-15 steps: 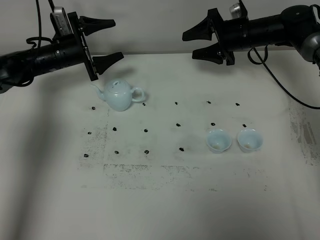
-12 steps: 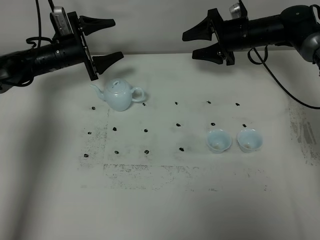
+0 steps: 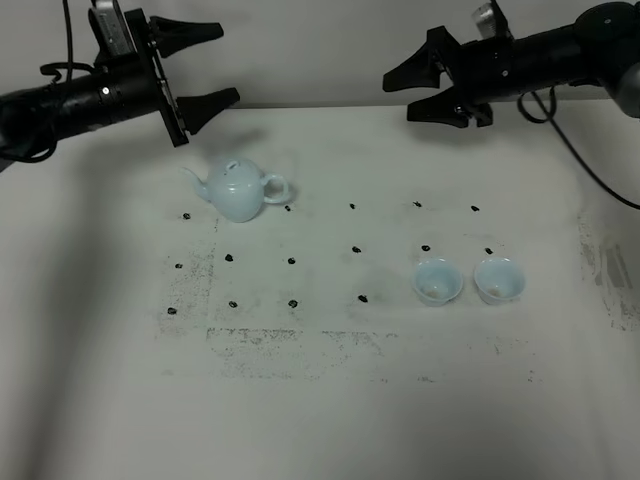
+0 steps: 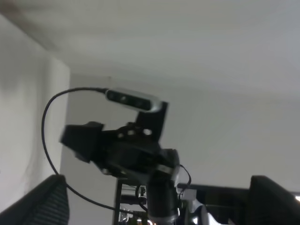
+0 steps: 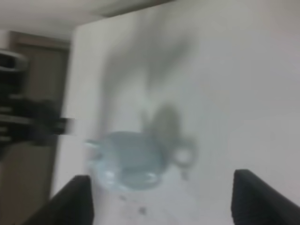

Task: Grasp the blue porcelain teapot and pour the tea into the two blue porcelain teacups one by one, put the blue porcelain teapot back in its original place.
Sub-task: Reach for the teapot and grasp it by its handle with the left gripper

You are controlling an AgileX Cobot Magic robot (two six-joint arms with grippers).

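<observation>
Left end effector (image 3: 230,62) aloft over the far-left part of the tabletop (image 3: 330,420), jaws spread wide, nothing between them. Right end effector (image 3: 397,98) likewise aloft on the far-right side, tips pointed toward the middle, jaws apart and empty. Blue porcelain teapot (image 3: 238,190) upright on the tabletop, lid on, spout to the left, loop handle to the right, near the left end effector but untouched by it. Left-hand teacup (image 3: 437,280) and right-hand teacup (image 3: 499,280) upright side by side, close but apart, on the right half of the tabletop, well apart from the teapot. Grid of small black marks (image 3: 357,249) across the tabletop between pot and cups. Right wrist view blurred: teapot as a pale smear on the white surface, dark fingers (image 5: 75,201) set wide on either side. Left wrist view: right arm (image 4: 136,154) against a pale wall.
</observation>
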